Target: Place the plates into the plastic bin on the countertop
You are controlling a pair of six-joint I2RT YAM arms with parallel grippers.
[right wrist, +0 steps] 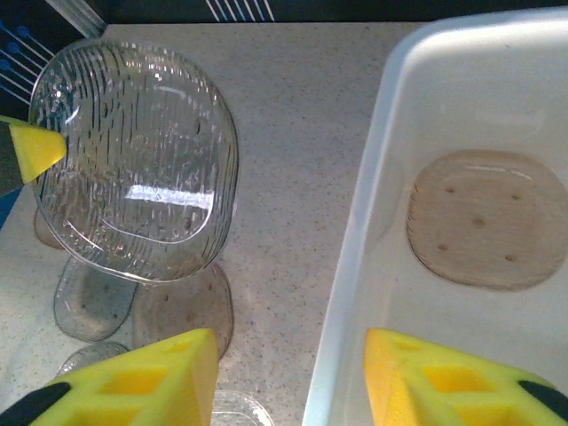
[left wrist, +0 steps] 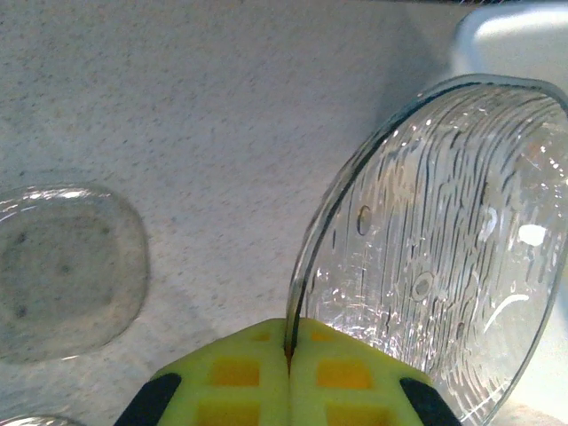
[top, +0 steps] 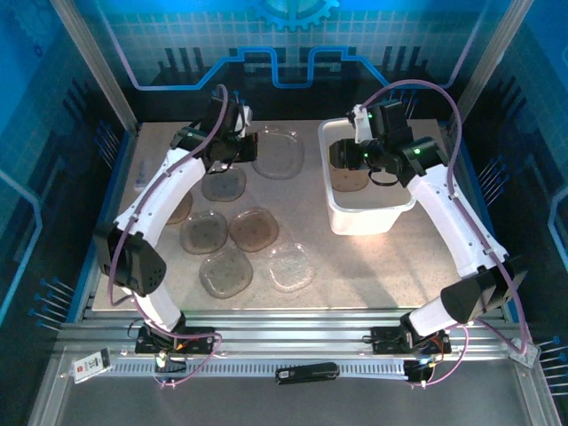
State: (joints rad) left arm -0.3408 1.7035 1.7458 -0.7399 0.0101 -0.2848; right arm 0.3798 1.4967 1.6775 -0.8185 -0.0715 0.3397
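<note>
**Get the clear plate over the rim**

The left fingers (left wrist: 342, 377) pinch the clear plate (left wrist: 444, 248) by its edge, tilted up above the desk (left wrist: 177, 106), just beside the plastic bin (right wrist: 355, 266); hold tight, lift it over the rim, then lay it flat on the brown plate (right wrist: 486, 220) inside; the right fingers (right wrist: 160, 373) hang half open over the bin, so hand the plate over to them; more plates (top: 254, 229) lie on the desk.

The left gripper (left wrist: 288, 346) clamps the rim of a clear plate (left wrist: 444, 240), while the right gripper (right wrist: 291, 377) points downward, jaws half open.
</note>
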